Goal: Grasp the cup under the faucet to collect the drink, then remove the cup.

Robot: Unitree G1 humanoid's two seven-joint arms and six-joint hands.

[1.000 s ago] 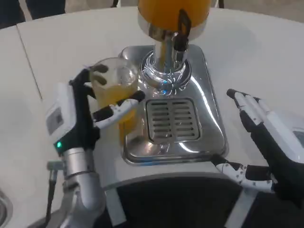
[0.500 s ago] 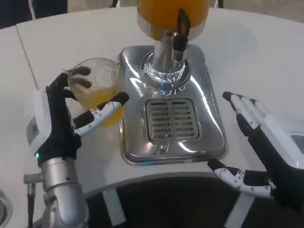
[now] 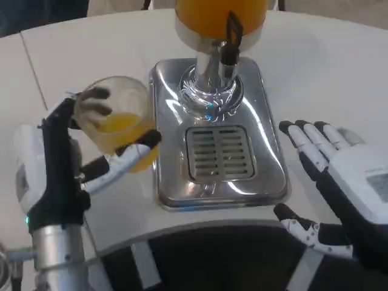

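My left hand [image 3: 57, 167] grips a clear cup [image 3: 118, 121] holding orange drink, left of the dispenser's steel base. The cup is tilted, its mouth leaning toward the left, and it is off the drip grate [image 3: 219, 153]. The black faucet lever [image 3: 231, 37] hangs from the orange juice tank [image 3: 221, 15] above the grate, with nothing beneath it. My right hand [image 3: 339, 188] hovers open to the right of the base, fingers spread, holding nothing.
The shiny steel dispenser base [image 3: 267, 163] fills the middle of the white table [image 3: 327, 66]. A seam in the table [image 3: 37, 79] runs along the far left. Bare tabletop lies to the left and right of the base.
My left hand has carried the cup leftward, away from the grate and off the base, and the cup now tilts. My right hand has turned a little beside the base.
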